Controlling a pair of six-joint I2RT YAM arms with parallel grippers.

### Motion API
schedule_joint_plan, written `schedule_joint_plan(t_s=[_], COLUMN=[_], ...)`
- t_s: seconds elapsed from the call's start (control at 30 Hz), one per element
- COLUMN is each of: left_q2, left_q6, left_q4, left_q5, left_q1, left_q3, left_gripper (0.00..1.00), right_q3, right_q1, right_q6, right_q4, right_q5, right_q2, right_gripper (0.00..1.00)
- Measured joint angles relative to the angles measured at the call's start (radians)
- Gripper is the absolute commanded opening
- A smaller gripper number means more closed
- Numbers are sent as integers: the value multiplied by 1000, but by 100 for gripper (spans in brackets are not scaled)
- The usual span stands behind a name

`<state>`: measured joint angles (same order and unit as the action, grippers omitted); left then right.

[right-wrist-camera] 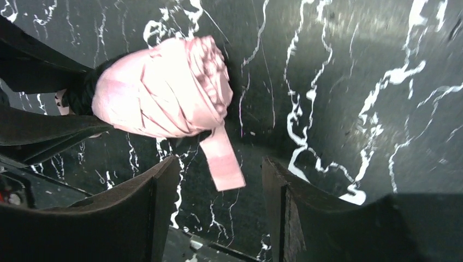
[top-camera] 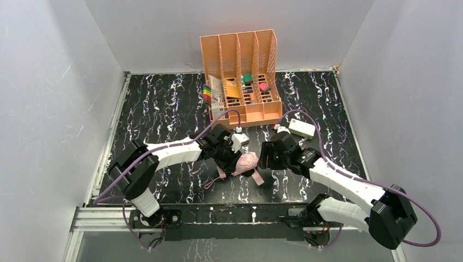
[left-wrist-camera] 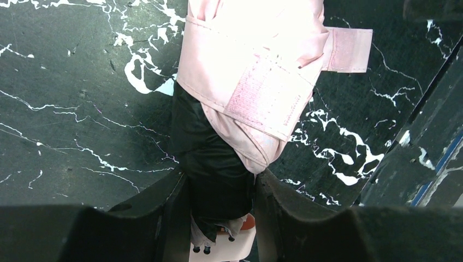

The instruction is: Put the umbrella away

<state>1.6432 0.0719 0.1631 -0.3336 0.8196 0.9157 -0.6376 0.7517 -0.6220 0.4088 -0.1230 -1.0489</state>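
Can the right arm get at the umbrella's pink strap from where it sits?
Probably yes. The strap sticks out toward the open right gripper, with nothing between them. The left gripper holds the black far end of the umbrella, clear of that path.

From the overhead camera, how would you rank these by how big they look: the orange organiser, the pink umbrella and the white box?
1. orange organiser, clearly the largest.
2 and 3. umbrella and white box: they look about alike. The umbrella is bundled up and partly covered by an arm, so I won't rank them.
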Motion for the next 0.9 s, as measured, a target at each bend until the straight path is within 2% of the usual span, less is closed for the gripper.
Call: schedule_joint_plan(t_s=[0.3, 0.67, 0.9], left_q2=[1, 0, -2], left_q6=[-116, -255, -339], left_q4=[-11, -26, -32], left_q5=[51, 169, 286], left_q1=[24, 80, 130], left_q3=[0, 0, 0], left_gripper=[0, 0, 0], right_q3=[134, 195, 227], right_q1=[-11, -21, -27], right_q6=[-266, -517, -611], right_q4=[7, -7, -40], right_q5=[20, 10, 7], right_q2=[9, 16, 52], right_gripper=[61, 58, 60])
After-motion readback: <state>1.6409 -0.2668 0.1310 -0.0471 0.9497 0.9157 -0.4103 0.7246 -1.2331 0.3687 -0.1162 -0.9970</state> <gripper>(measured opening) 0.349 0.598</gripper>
